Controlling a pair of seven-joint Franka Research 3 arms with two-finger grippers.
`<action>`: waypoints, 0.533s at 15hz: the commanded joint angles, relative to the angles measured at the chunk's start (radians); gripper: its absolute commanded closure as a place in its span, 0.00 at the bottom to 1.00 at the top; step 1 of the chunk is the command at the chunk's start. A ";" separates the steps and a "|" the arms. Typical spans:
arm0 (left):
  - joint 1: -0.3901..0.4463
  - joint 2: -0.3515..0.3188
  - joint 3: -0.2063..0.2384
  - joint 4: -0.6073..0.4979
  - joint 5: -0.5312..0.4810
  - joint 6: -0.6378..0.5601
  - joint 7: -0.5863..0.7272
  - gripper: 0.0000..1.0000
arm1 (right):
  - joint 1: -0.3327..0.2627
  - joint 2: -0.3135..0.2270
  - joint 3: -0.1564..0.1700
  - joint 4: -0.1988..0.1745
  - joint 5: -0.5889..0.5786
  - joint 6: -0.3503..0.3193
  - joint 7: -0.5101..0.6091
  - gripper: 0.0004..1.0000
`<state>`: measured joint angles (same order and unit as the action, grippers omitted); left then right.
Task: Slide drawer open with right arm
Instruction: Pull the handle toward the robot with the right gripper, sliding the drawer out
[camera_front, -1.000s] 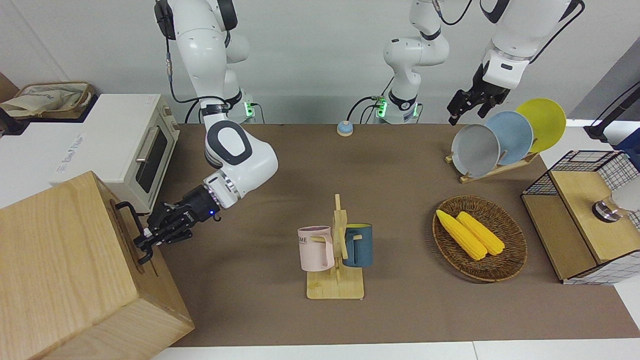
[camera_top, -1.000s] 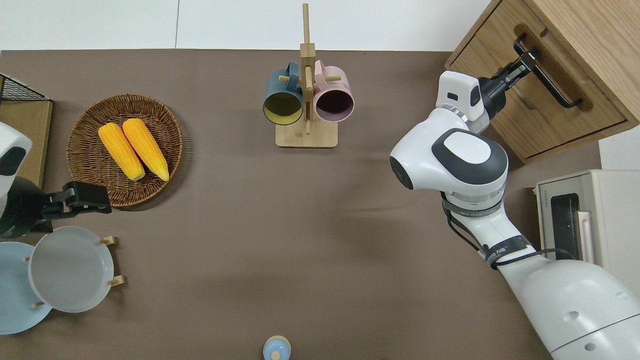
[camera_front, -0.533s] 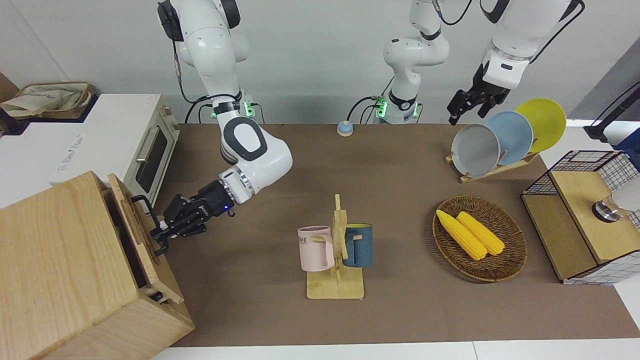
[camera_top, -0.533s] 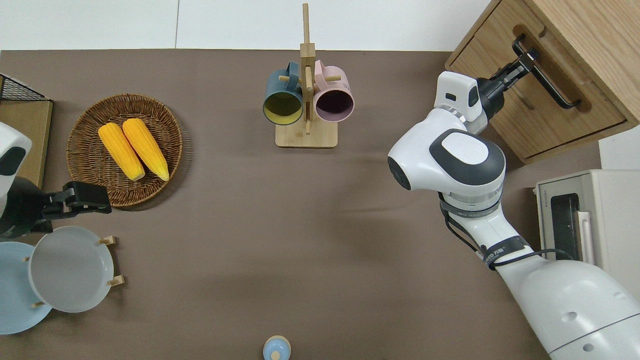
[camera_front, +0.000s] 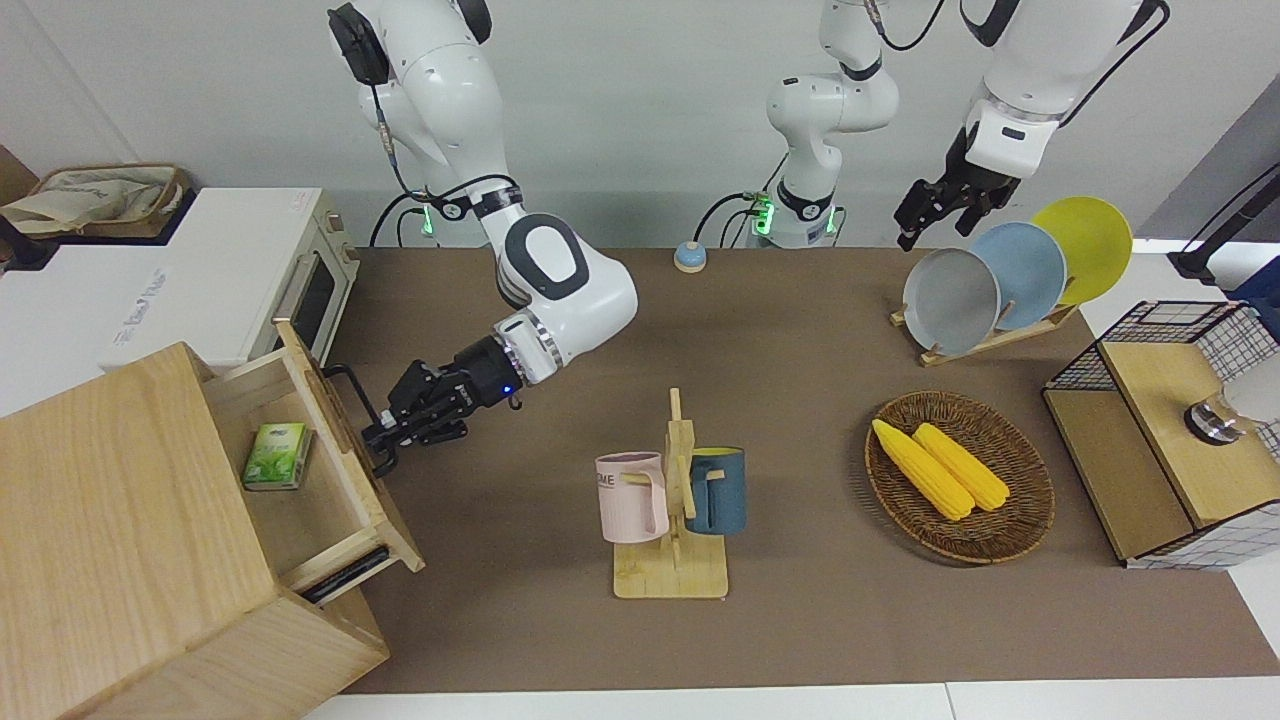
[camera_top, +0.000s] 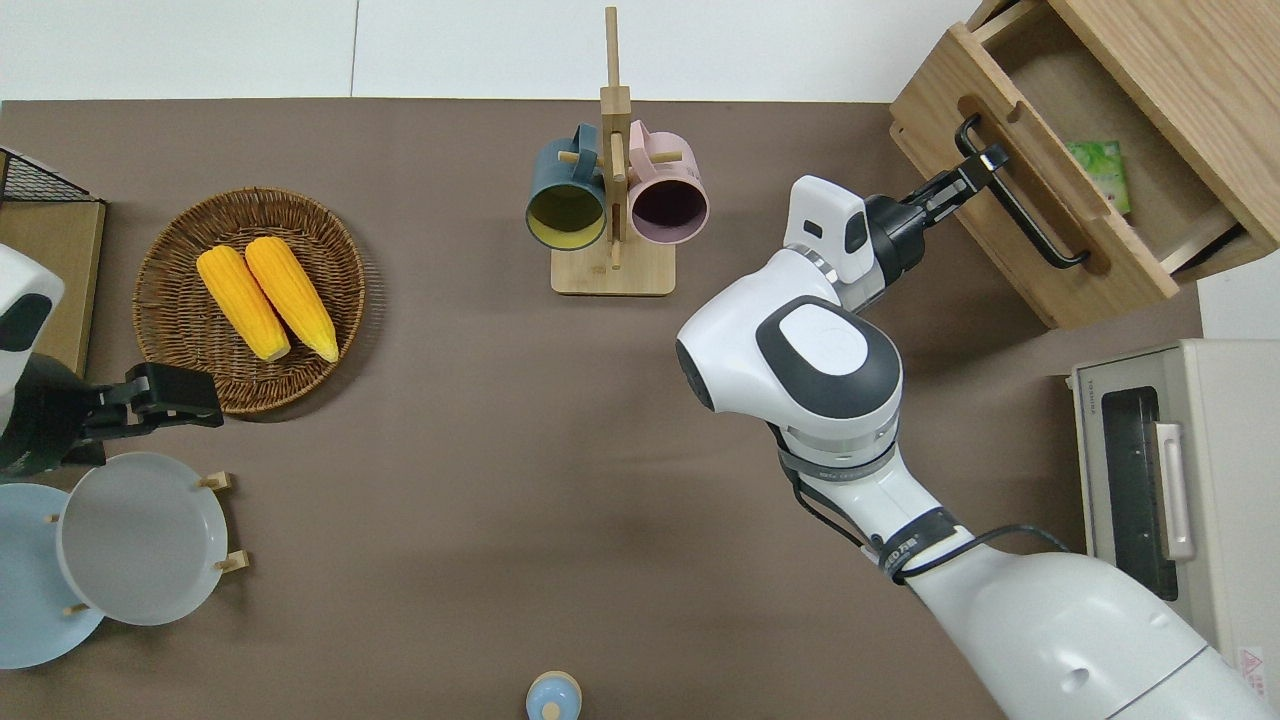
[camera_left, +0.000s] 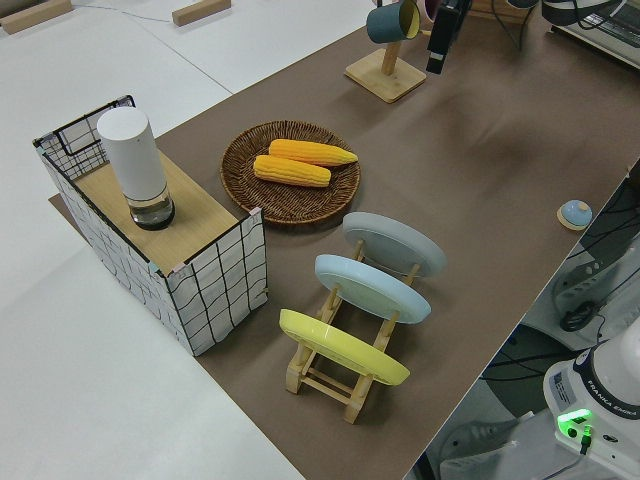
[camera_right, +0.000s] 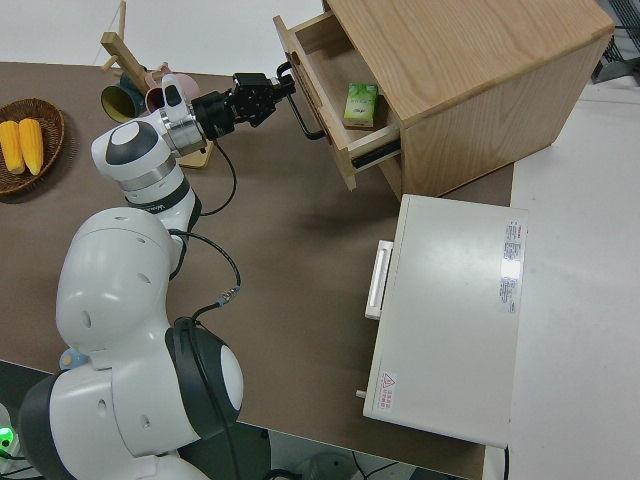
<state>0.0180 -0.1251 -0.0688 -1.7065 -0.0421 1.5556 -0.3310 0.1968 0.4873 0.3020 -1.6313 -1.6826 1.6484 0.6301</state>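
At the right arm's end of the table, around two o'clock from the table's middle in the overhead view, the drawer (camera_top: 1050, 190) stands well out of its wooden cabinet (camera_top: 1180, 80), and you can see a small green packet (camera_top: 1100, 172) lying on its floor. Your right gripper (camera_top: 975, 172) is clamped on the black bar handle (camera_top: 1020, 205), gripping it at the end farther from the robots. I'd judge the job well under way: the drawer is open about half its depth, its slide rail showing in the front view. What's left is perhaps some more pulling, then letting go of the handle and backing away. Outward from there, the white toaster oven (camera_top: 1170, 480) sits at about half past five from the cabinet, and the mug rack (camera_top: 612, 190) at nine o'clock. Your left arm is parked.
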 joint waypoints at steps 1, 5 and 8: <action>-0.001 -0.008 0.004 0.004 -0.001 -0.017 0.009 0.01 | 0.052 -0.015 0.028 0.011 0.044 -0.061 0.031 1.00; -0.001 -0.008 0.004 0.004 -0.001 -0.015 0.009 0.01 | 0.078 -0.021 0.081 0.017 0.089 -0.146 0.005 1.00; -0.001 -0.008 0.004 0.004 -0.001 -0.015 0.009 0.01 | 0.092 -0.021 0.112 0.021 0.104 -0.183 -0.006 1.00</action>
<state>0.0180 -0.1251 -0.0688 -1.7065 -0.0421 1.5556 -0.3310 0.2763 0.4829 0.3902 -1.6302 -1.5955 1.4955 0.6232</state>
